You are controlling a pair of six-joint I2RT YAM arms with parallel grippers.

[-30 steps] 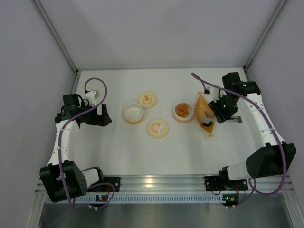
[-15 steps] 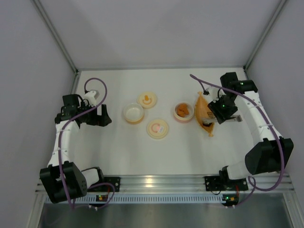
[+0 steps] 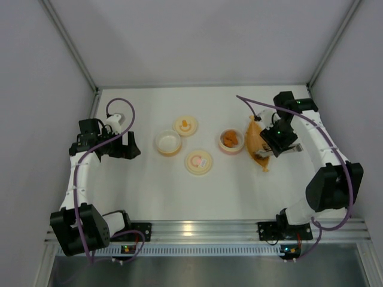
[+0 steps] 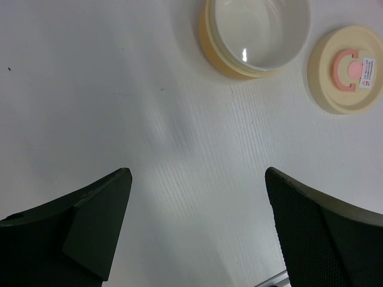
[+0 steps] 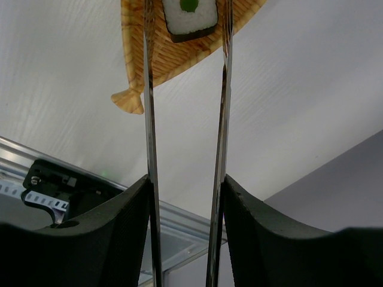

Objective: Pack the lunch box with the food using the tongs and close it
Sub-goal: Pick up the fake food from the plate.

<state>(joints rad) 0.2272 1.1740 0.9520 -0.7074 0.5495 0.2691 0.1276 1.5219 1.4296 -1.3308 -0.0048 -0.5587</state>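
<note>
left gripper is hovering over the left side of the white table, pointing right. its jaws are standing wide apart over bare table, and its dark fingers are gripping nothing.

just right of it, a round cream container with an orange band is sitting upright, its inside bare. a small round cream lid with an orange mark is lying just behind that container.

a round cream lid with a pink c-shaped mark is lying flat near table centre, apart from both containers.

the small round cream lunch box with a pink rim is standing open, right of centre. orange-brown food chunks are sitting inside it.

just beside it on the right, a pointed orange wood-grain piece with a fish tail is lying flat. whether the two are touching, cannot tell. a white block with a green centre and dark edge is resting on this piece.

right gripper is hanging over bare table just right of the orange piece, its fingers clamping the slim silver metal tongs from outside. the two tong arms are running forward, slightly apart, one passing each side of the white block. tong tips are running out of frame.
</note>
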